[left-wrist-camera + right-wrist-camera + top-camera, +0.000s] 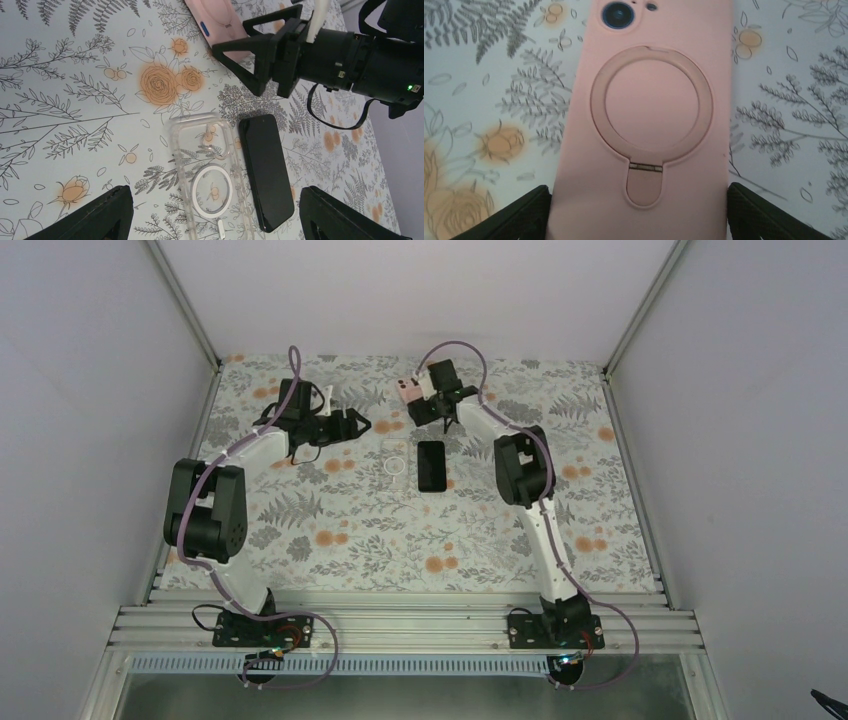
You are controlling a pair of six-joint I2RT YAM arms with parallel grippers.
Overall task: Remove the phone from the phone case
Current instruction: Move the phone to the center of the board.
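A pink phone case (649, 125) with a ring stand lies back up at the far middle of the table (350, 530); a camera lens (618, 15) shows through it, so a phone sits inside. My right gripper (639, 215) straddles its near end, both fingers (524, 217) touching its sides. From above the pink case (407, 392) lies just left of the right gripper (425, 408). A clear case (210, 175) lies beside a bare black phone (265, 170). My left gripper (215, 220) hangs open and holds nothing, near the clear case (398, 465).
The black phone (431, 466) and clear case lie between the two arms, close in front of the pink case (217, 20). The right gripper (260, 55) shows in the upper right of the left wrist view. White walls enclose the floral table on three sides.
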